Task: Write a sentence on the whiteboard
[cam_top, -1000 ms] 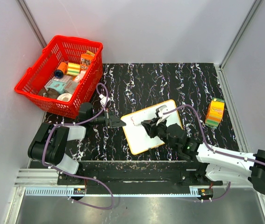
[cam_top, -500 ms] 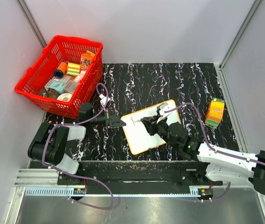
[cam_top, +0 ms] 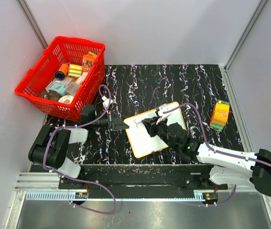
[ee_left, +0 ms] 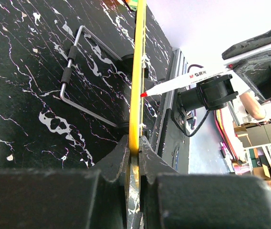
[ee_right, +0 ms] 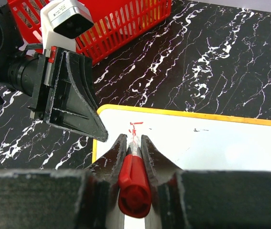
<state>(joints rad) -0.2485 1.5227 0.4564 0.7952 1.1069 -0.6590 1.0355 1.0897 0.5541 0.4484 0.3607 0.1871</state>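
Note:
The whiteboard, white with an orange-yellow rim, lies tilted on the black marble table. My left gripper is shut on its left rim; in the left wrist view the yellow rim runs edge-on between the jaws. My right gripper is shut on a red marker, whose tip touches the board near its upper left corner. The marker also shows in the left wrist view. Of the sentence, only a few short red strokes show by the tip.
A red basket with several small items stands at the back left. An orange and green box stands at the right. A metal wire stand under the board shows in the left wrist view. Grey walls enclose the table.
My right gripper has moved slightly left and up across the board with the marker. The left gripper and board have not moved.

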